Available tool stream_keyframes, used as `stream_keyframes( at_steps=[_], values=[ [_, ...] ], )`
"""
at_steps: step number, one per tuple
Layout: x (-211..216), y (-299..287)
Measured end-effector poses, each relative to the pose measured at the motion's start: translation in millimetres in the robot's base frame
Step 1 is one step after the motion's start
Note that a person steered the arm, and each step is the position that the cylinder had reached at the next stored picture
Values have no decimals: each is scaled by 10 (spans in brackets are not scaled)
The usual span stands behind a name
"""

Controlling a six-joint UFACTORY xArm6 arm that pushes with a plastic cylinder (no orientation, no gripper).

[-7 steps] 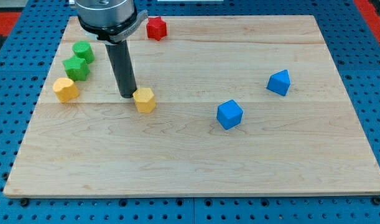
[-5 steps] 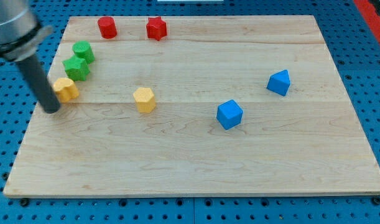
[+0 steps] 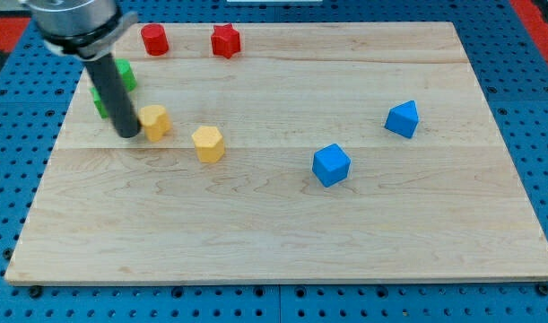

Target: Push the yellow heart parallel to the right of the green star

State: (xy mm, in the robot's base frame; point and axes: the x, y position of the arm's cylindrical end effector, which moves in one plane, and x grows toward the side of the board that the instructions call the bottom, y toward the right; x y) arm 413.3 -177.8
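My tip rests on the board at the view's left, touching the left side of the yellow heart. The green star lies just behind the rod, up and to the left of the heart, and is mostly hidden by the rod. A second green block shows above it, also partly covered by the rod. A yellow hexagonal block lies to the right of the heart and a little lower.
A red cylinder and a red star sit near the top edge of the wooden board. Two blue blocks lie right of centre. Blue pegboard surrounds the board.
My tip swung from the yellow hexagon to the left of the heart, then pushed the heart to the right and slightly up. The rod now covers most of the green star.
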Motion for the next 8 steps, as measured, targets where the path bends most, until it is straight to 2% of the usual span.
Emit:
stream_keyframes(
  at_steps=[1,2,3,6,7,8],
  values=[
    [-153,359],
    [-13,668],
    [-66,971],
    [-354,1838],
    [-641,1701],
    [-713,1284]
  ],
)
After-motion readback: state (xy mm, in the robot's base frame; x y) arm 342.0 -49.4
